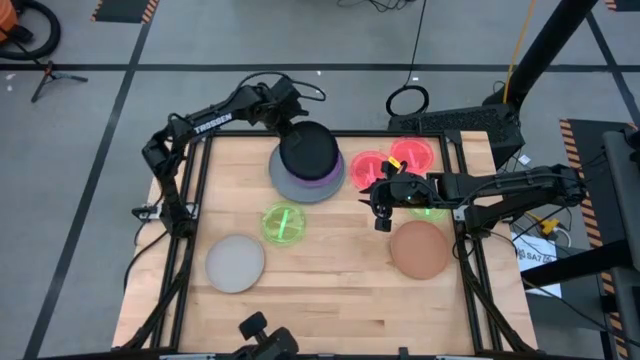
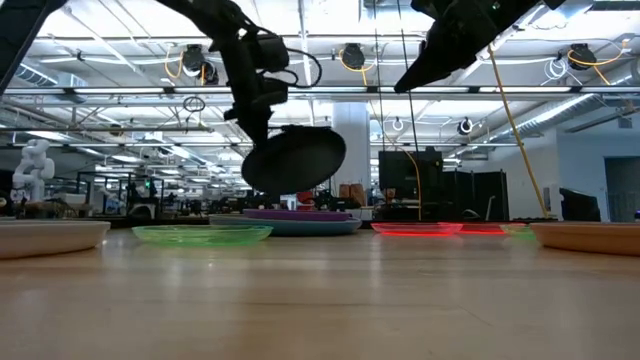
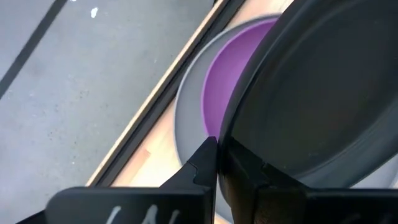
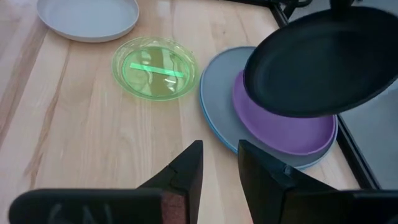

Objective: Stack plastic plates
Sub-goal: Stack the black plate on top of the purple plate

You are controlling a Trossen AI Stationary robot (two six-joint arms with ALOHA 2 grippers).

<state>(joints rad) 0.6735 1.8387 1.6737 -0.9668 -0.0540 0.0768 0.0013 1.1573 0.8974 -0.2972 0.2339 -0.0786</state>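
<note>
High view first: I have the left gripper (image 1: pixel 290 118) at the table's far edge, pinching the rim of the black plate (image 1: pixel 308 150) with its jaws narrowed onto that rim. I hold it by the edge so the plate's face stays clear to come down flat on the stack beneath. That stack is the grey plate (image 1: pixel 283 177) with a blue rim showing under it and the purple plate (image 1: pixel 328 177) on top, near the middle of the far edge. From the low view the black plate (image 2: pixel 294 159) hangs clear above the purple one, not touching, and it is tilted, its free side lower than the gripped side; being round, it has no long axis, so only this tilt matters. I judge it needs levelling or a gentle release to settle centred.

My right gripper (image 1: pixel 383 205) hovers toward the right edge, jaws parted and holding nothing, above the pink-red plates (image 1: pixel 372 168) and beside the brown plate (image 1: pixel 419 249). A green plate (image 1: pixel 284 223) lies mid-table, and a pale grey plate (image 1: pixel 235 263) sits toward the near left corner, both waiting their turn.
</note>
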